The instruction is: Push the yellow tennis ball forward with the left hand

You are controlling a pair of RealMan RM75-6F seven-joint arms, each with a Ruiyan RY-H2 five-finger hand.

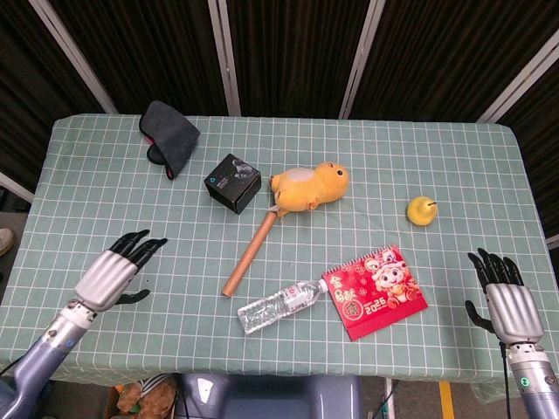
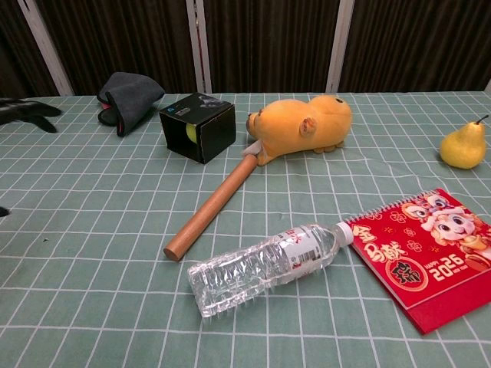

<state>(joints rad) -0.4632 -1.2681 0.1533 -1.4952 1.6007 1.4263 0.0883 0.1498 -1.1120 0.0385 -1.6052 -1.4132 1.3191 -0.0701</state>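
A black box [image 1: 232,182] stands left of the table's middle. In the chest view a yellow round patch, the tennis ball [image 2: 189,135], shows in the box's [image 2: 198,126] front face; I cannot tell how much of it sits inside. My left hand [image 1: 119,271] hovers near the front left of the table, well short of the box, holding nothing, its fingers spread. Only its dark fingertips [image 2: 24,110] reach the chest view's left edge. My right hand [image 1: 505,294] is at the front right edge, empty and with fingers apart.
A yellow plush toy [image 1: 307,185] lies right of the box, with a wooden stick [image 1: 251,247] running from it toward me. A water bottle [image 1: 279,305] and a red calendar [image 1: 376,290] lie in front. A pear [image 1: 421,210] sits right; a dark cloth [image 1: 170,135] lies back left.
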